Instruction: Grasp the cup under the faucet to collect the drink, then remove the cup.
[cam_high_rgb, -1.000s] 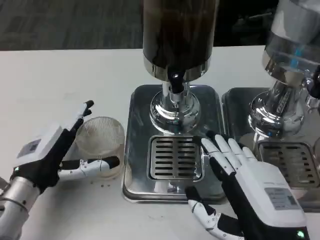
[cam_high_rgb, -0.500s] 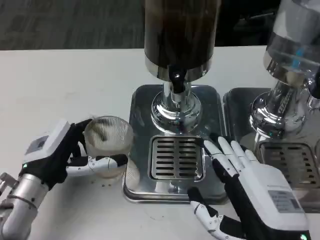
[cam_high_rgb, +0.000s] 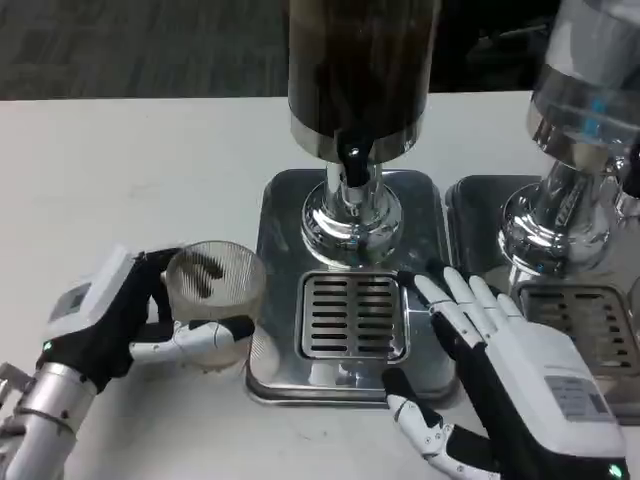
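Clear ribbed cup (cam_high_rgb: 213, 290), upright on the white table just left of the drip tray (cam_high_rgb: 352, 316).

The slotted drip grate (cam_high_rgb: 352, 316) lies bare under the black faucet (cam_high_rgb: 351, 157), with open room above it up to the spout. The right hand (cam_high_rgb: 500, 375) hovers by the grate's right edge, its fingers (cam_high_rgb: 455, 300) spread, closing off that side. On the left, the cup (cam_high_rgb: 212, 297) stands on the counter (cam_high_rgb: 120, 170) just beside the steel tray (cam_high_rgb: 275, 250) — the left hand (cam_high_rgb: 125, 320) wraps it (fingers on both sides). Behind, the chrome dispenser base (cam_high_rgb: 350, 220) blocks the way. A second dispenser (cam_high_rgb: 575, 160) stands at right.
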